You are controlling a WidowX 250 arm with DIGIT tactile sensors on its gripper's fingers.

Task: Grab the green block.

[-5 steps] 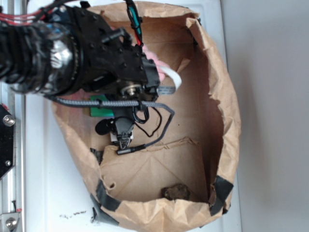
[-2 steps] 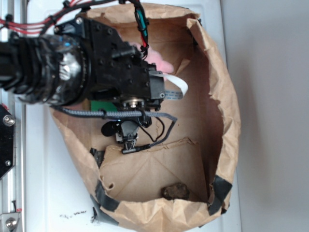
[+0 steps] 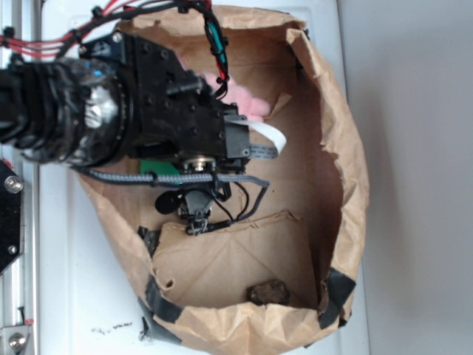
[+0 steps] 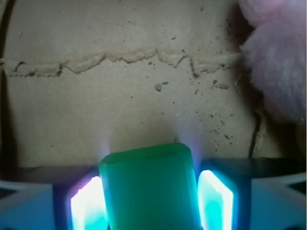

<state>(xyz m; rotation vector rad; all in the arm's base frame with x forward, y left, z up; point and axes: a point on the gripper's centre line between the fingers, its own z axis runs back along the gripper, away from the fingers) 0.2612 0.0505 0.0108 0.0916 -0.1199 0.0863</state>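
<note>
Inside a paper bag [image 3: 336, 155], the gripper [image 4: 152, 199] holds the green block [image 4: 149, 187] between its pads, a pink plush toy [image 4: 276, 57] just beside.

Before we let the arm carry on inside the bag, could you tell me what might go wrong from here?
The green block sits between the fingers with only its end showing, so a shallow grip might slip. The pink plush toy lies close on the right and could be brushed. The arm's dangling cables hang inside the paper bag and could snag.

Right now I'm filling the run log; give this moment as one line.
gripper: straddling green block | grasp: unconfirmed | pink plush: apart, untouched | paper bag: holds all
</note>
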